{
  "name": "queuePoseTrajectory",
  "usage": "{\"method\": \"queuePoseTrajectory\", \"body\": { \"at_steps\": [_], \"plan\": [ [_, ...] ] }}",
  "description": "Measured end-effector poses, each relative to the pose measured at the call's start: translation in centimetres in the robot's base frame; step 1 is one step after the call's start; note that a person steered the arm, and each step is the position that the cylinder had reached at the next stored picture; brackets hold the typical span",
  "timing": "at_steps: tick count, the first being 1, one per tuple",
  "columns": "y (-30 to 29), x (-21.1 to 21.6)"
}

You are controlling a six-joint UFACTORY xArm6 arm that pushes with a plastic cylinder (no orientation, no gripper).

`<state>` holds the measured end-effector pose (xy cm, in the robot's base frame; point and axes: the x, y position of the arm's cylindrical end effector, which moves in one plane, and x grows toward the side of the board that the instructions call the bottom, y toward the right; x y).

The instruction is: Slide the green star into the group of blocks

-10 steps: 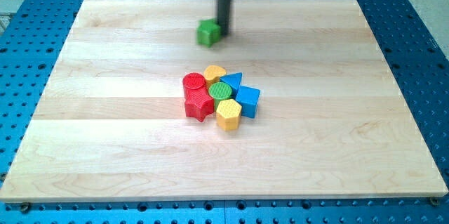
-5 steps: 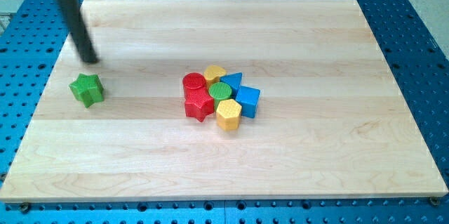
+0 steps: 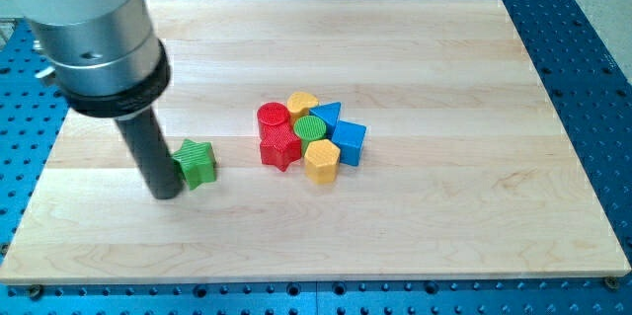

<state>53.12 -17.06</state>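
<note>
1. Green star (image 3: 197,163) sits flat on the wooden board (image 3: 444,216), ribbed on its top face, bright green, points spread evenly so no long axis stands out.
2. My tip (image 3: 166,195) is touching the star's side toward the view's left, a little toward the view's bottom; there is no gripper here, just a dark rod under a wide grey cylinder.
3. To the view's right of the star, a clear gap away, lies the group: red cylinder (image 3: 273,117), red star (image 3: 280,144), yellow block (image 3: 302,104), green cylinder (image 3: 310,126), blue triangle (image 3: 328,114), blue cube (image 3: 348,141) and yellow hexagon (image 3: 321,160), all packed touching.
4. No containers are on the board.
</note>
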Motion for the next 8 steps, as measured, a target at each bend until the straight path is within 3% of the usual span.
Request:
{"method": "queuePoseTrajectory", "body": {
  "at_steps": [2,4,5,6,7,8],
  "plan": [
    [-1.1,-4.1],
    [7.1,-0.5],
    [5.4,-0.5],
    [4.8,2.1],
    [10.2,2.0],
    [11.5,1.7]
  ]
}}
